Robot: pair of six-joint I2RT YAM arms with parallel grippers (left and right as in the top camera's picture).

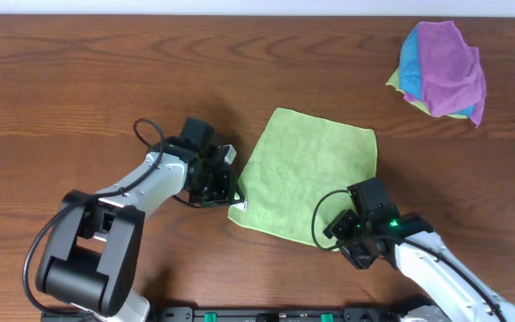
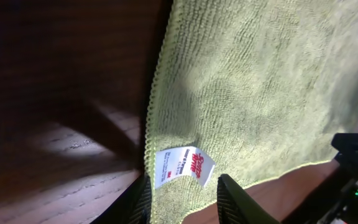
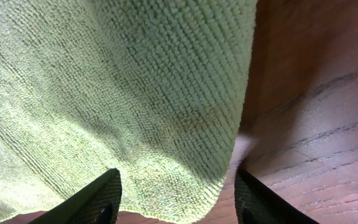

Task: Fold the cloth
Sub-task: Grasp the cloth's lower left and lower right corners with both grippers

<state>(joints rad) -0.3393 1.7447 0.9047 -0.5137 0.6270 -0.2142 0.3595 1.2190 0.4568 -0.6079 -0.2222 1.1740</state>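
Note:
The lime-green cloth [image 1: 311, 170] lies spread flat on the wooden table, a little skewed. Its white tag [image 2: 184, 167] sits at the near-left corner. My left gripper [image 1: 233, 190] is at that corner; in the left wrist view the gripper [image 2: 185, 202] is open, its fingers either side of the tagged corner of the cloth [image 2: 260, 81]. My right gripper [image 1: 347, 234] is at the near-right corner. In the right wrist view the gripper [image 3: 179, 199] stands open and wide, with the corner of the cloth [image 3: 135, 93] lying between the fingers on the table.
A heap of other cloths [image 1: 445, 67], purple on top of blue, lies at the far right. The table's far edge [image 1: 240, 18] runs along the top of the overhead view. A black rail [image 1: 284, 313] lines the near edge.

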